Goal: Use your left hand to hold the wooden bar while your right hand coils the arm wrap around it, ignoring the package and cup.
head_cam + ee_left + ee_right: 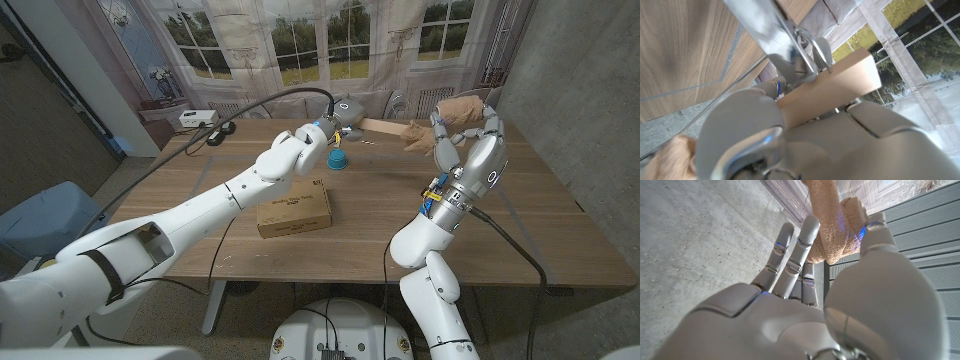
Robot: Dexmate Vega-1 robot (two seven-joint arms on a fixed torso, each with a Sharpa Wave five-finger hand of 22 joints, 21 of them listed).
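Left hand (pixel 335 122) grips wooden bar (pixel 385 127); keep it level. Right hand (pixel 468 138), fingers curled around arm wrap (pixel 440 120), should maintain tension while coiling

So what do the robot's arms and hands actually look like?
Both arms are glossy white rounded shells. The left arm has a black band near the shoulder and a black cable running along it. The right hand and left hand are silver-grey, with coloured wires at the right wrist.
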